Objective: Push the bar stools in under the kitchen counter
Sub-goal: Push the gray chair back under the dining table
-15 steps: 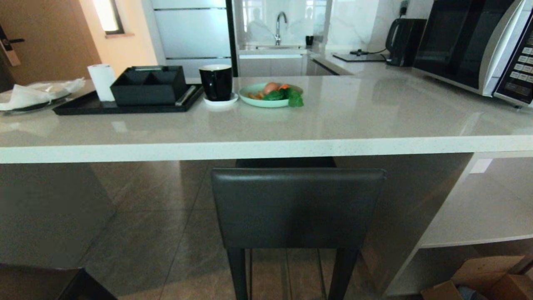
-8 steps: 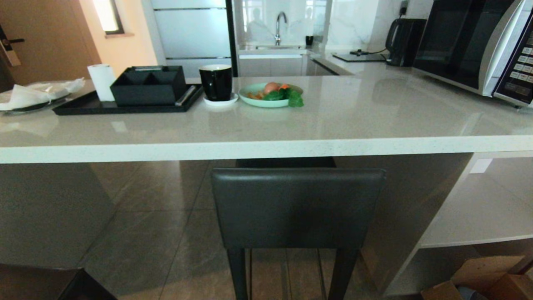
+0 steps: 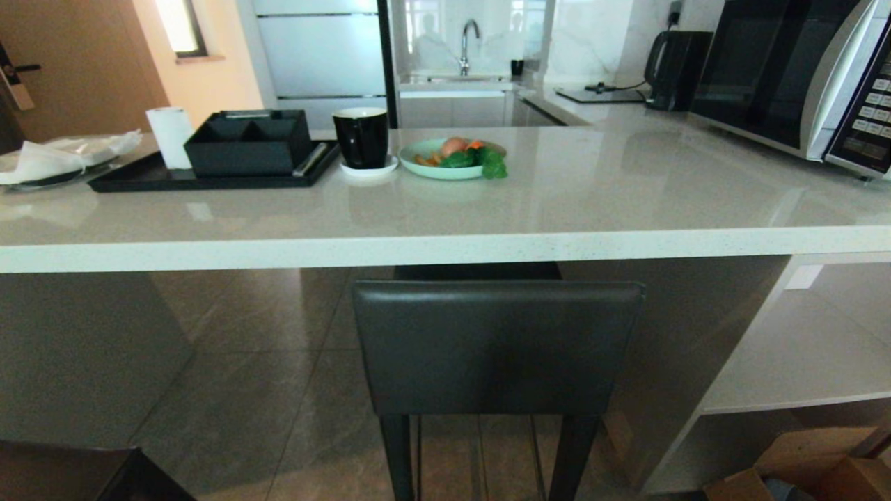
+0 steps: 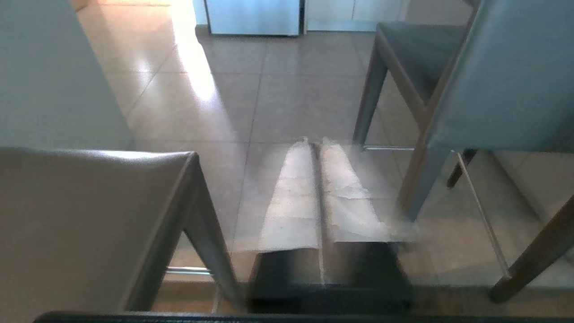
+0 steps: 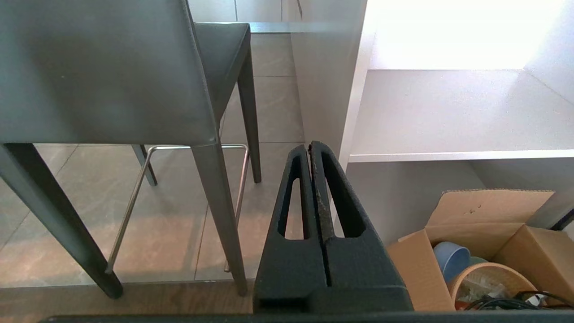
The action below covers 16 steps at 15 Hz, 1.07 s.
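One bar stool [image 3: 498,348] sits w/ seat under the kitchen counter [image 3: 445,247]; another bar stool [image 4: 94,224] stands beside it. Left gripper [image 4: 319,148] & right gripper [image 5: 310,146] both hang low, fingers pressed together, holding nothing.

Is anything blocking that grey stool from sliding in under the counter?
Nothing visible. The bar stool faces the kitchen counter with only bare floor tiles showing beneath; the cardboard box sits off to its right.
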### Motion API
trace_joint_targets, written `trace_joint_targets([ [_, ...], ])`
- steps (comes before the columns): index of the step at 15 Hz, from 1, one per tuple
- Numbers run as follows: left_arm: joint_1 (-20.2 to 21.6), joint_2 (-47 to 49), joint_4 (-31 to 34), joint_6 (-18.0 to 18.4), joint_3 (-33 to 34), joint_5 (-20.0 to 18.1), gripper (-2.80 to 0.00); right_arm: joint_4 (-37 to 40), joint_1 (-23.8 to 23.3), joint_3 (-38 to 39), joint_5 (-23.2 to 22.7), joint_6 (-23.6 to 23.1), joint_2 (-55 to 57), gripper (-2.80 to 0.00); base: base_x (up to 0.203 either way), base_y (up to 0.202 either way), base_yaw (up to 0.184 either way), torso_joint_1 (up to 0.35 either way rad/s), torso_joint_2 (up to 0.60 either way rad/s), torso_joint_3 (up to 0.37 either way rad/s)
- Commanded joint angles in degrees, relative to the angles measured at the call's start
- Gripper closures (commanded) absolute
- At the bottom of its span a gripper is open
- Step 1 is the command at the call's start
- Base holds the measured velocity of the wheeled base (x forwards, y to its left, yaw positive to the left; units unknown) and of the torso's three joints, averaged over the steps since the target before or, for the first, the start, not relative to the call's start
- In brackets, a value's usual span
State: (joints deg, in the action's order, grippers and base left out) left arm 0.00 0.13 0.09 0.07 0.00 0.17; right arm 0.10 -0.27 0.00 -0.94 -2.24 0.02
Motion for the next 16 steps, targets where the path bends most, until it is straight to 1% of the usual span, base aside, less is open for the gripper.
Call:
trace_joint_targets([
  [1,0.00,0.13,0.00,-0.13,0.00,0.01,0.00,-0.01,0.00,0.00,-0.03,0.11,-0.02,0.00,0.000,0.000,0.000,0.000,0.00,0.000],
  [7,-0.09,0.13,0.00,-0.34,0.00,0.01,0.00,-0.01,0.00,0.00,-0.03,0.22,-0.02,0.00,-0.009,0.000,0.000,0.000,0.00,0.001],
  [9,-0.09,0.13,0.00,-0.34,0.00,0.01,0.00,-0.01,0.00,0.00,-0.03,0.22,-0.02,0.00,-0.155,0.000,-0.001,0.009,0.00,-0.001],
  [16,-0.09,0.13,0.00,-0.34,0.00,0.01,0.00,-0.01,0.01,0.00,-0.03,0.22,-0.02,0.00,-0.198,0.000,-0.001,0.003,0.00,0.001],
])
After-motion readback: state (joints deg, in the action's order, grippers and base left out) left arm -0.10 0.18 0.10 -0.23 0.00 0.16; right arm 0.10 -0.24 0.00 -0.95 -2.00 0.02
